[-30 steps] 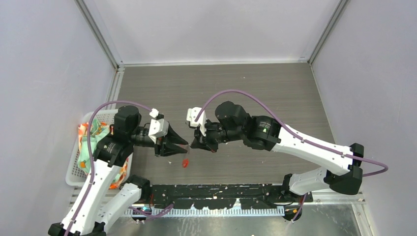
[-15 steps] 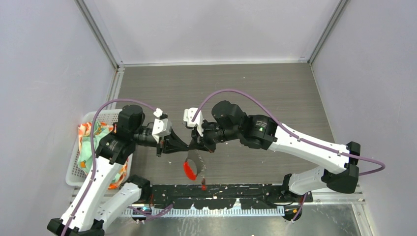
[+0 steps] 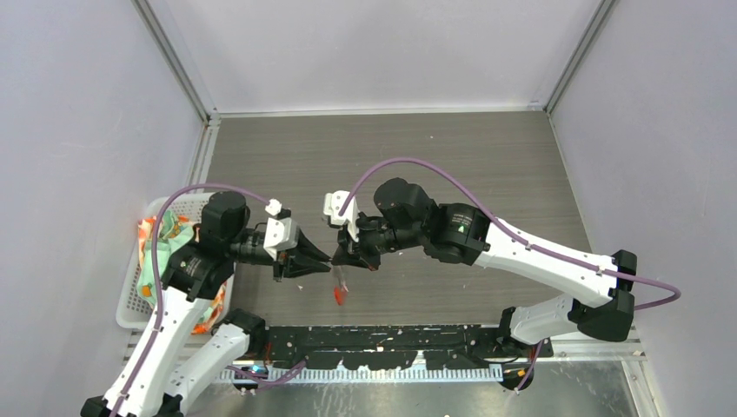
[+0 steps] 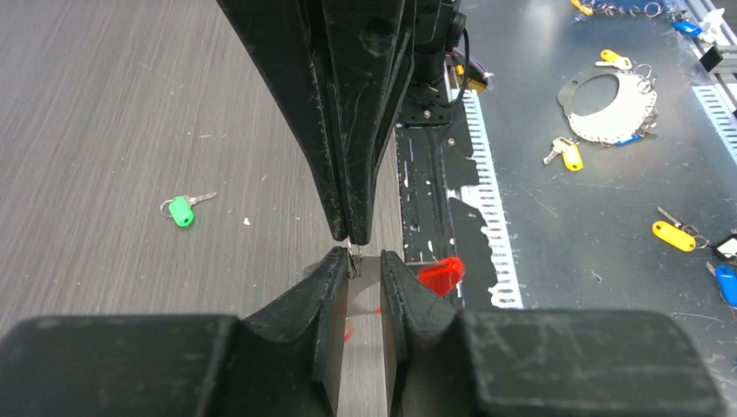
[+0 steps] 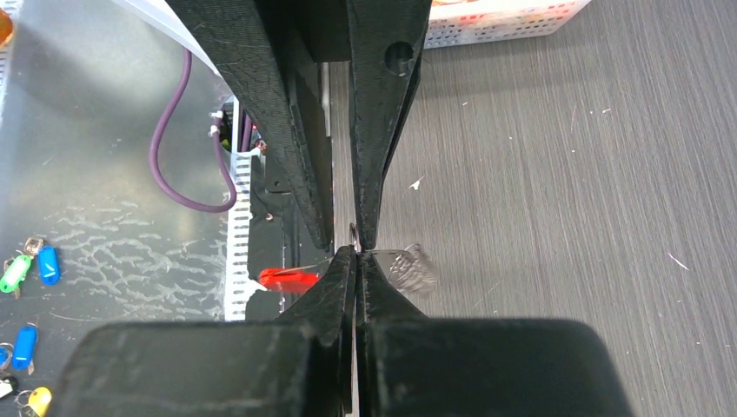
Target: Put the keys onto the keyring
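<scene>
Right gripper (image 5: 356,257) fingers pressed together, pinching the thin loop of the keyring (image 5: 354,236). Its red strip (image 3: 339,295) dangles at 6 o'clock. Left gripper (image 4: 363,261) fingers slightly spread around the loop. Green key (image 4: 181,210) on surface (image 4: 113,122), 9 o'clock of left fingers.

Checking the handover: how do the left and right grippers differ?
The right gripper is shut, pinching the keyring; the left gripper shows a gap between its fingers. The right gripper reaches in from the right, the left gripper from the left. They meet tip to tip.
</scene>
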`<state>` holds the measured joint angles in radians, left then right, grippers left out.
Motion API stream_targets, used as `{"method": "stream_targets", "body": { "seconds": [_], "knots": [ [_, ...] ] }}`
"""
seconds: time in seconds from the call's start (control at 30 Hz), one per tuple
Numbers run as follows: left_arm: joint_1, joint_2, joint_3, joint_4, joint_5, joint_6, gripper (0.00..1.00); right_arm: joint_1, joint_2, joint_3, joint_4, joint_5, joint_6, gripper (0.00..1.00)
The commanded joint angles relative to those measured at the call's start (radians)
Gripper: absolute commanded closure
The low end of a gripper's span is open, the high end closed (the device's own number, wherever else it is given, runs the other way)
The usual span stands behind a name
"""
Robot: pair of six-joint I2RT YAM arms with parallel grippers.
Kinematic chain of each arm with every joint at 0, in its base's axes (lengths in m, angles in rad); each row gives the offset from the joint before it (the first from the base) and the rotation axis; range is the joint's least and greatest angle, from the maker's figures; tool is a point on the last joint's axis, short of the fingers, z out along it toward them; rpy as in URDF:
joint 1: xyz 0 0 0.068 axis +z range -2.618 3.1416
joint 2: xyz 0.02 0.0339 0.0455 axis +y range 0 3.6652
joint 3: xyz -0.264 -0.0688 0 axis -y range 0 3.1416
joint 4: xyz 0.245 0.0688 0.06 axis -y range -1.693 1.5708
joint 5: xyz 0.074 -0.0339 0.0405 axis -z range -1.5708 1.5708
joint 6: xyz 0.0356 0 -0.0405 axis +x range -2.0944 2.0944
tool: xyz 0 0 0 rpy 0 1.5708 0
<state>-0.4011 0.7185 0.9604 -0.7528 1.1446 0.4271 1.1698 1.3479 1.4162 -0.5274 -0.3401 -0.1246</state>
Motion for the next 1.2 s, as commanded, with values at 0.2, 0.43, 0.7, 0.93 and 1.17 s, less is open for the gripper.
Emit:
{"method": "stream_targets", "body": {
  "seconds": [0.2, 0.43, 0.7, 0.93, 1.17],
  "knots": [
    [-0.007, 0.018, 0.014, 0.019, 0.001, 0.009, 0.99, 0.003, -0.029, 0.032, 0.05, -0.019, 0.013, 0.99],
    [-0.01, -0.024, -0.012, 0.045, -0.067, 0.028, 1.0, 0.004, -0.066, 0.01, 0.068, -0.014, 0.018, 0.86],
    [-0.012, -0.087, 0.007, 0.02, 0.02, 0.167, 1.0, 0.003, -0.298, -0.214, 0.271, 0.13, 0.033, 0.34],
    [-0.013, -0.152, 0.008, -0.007, 0.076, 0.329, 1.0, 0.002, -0.39, -0.304, 0.34, 0.137, 0.029, 0.28],
    [-0.013, -0.225, -0.03, -0.115, 0.056, 0.714, 1.0, 0.002, -0.377, -0.311, 0.359, 0.09, 0.025, 0.3]
  ]
}}
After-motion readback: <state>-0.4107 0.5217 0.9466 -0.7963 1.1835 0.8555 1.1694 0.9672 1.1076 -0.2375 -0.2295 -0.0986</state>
